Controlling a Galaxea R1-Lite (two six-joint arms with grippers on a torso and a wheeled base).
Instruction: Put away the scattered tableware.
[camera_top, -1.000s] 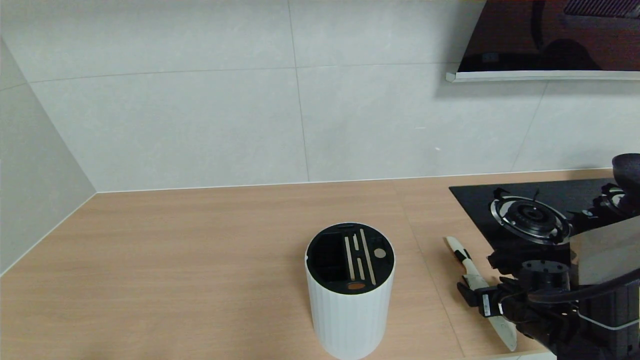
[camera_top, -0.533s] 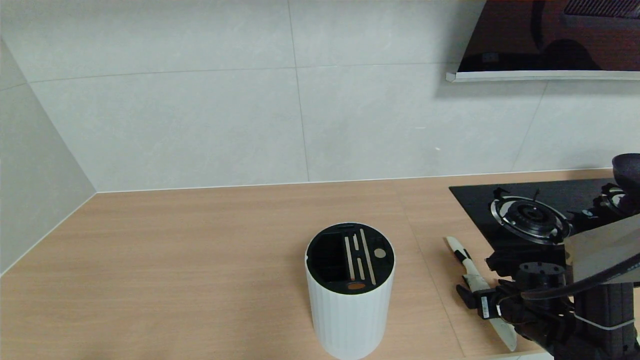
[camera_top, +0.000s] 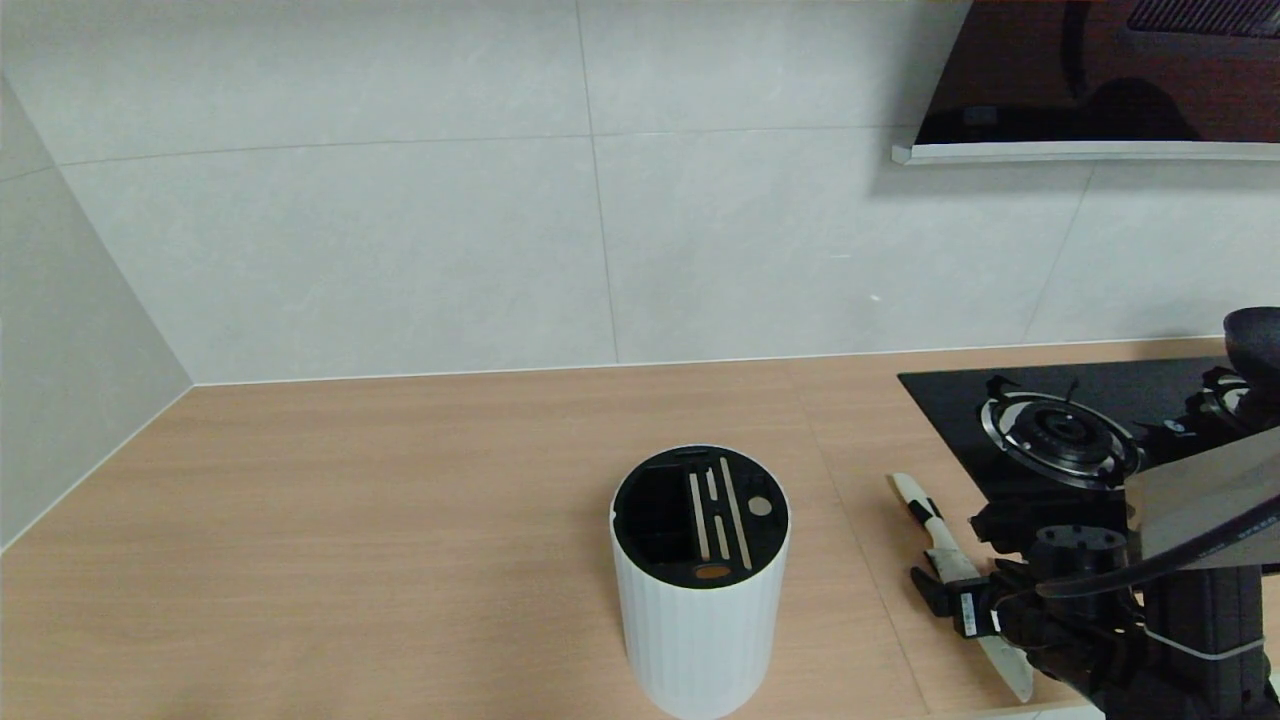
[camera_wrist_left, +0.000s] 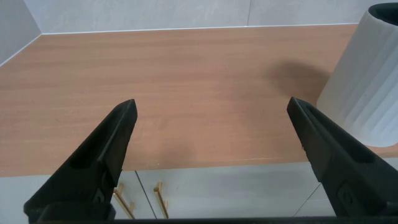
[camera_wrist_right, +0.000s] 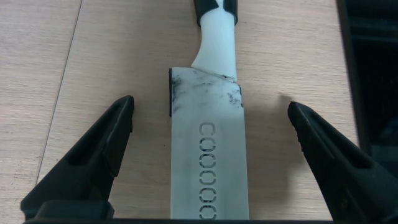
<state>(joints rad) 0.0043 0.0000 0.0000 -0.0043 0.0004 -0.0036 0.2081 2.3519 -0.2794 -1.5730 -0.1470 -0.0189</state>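
step: grasp ceramic knife (camera_wrist_right: 208, 162) | right gripper (camera_wrist_right: 209, 121): wide open, empty, straddling blade near handle | advice: centre, lower straight, close gently | goal: narrow slot in knife holder (camera_top: 700, 590)

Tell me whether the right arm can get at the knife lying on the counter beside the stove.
Probably yes: the right tool hangs open directly over the knife, fingers either side, nothing between.

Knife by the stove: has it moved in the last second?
No. The knife lies at the same spot and angle beside the left edge of the stove as in both earlier pictures.
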